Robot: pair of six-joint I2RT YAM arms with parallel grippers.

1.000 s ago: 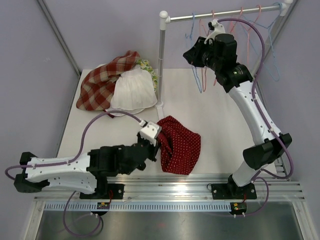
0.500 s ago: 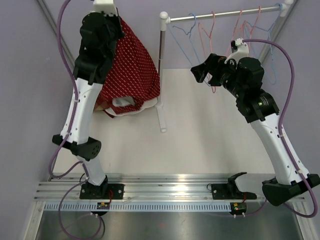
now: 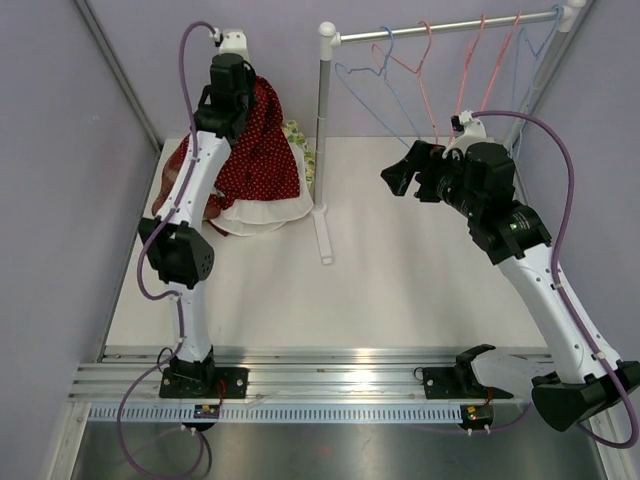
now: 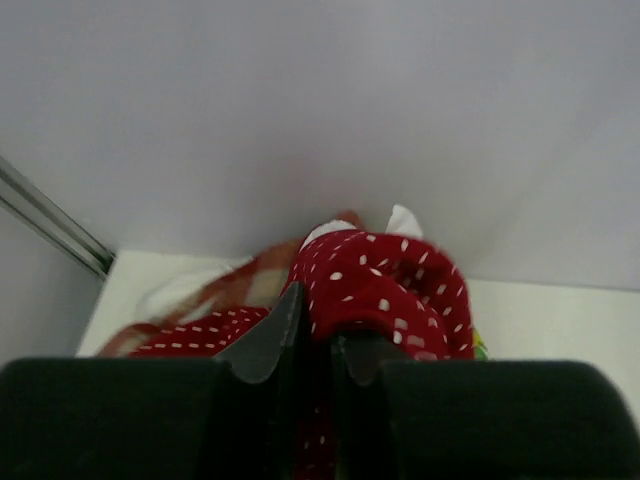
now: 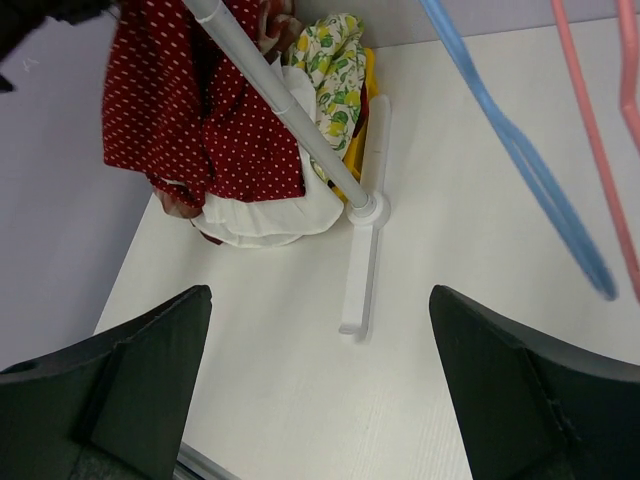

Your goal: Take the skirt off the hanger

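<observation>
The red white-dotted skirt (image 3: 262, 150) hangs from my left gripper (image 3: 238, 112), raised at the back left over a pile of clothes. In the left wrist view the jaws stand closed on a fold of the skirt (image 4: 380, 280), with the left gripper (image 4: 318, 335) pinching it. The skirt is off the hangers. Blue hangers and pink hangers (image 3: 425, 60) hang bare on the rail (image 3: 440, 27). My right gripper (image 3: 405, 180) is open and empty in mid-air below the rail; its view shows the skirt (image 5: 180, 110) at the left and the right gripper (image 5: 320, 385) spread wide.
The pile holds a white garment (image 3: 265, 208), a red plaid cloth (image 3: 175, 175) and a yellow floral piece (image 3: 298, 140). The rack's white post (image 3: 322, 130) and foot (image 3: 323, 240) stand mid-table. Hangers (image 5: 520, 150) hang close to the right wrist.
The left arm carried the skirt from the table's front up to the back left, and now holds it lower over the pile. The right arm moved down away from the rail.
</observation>
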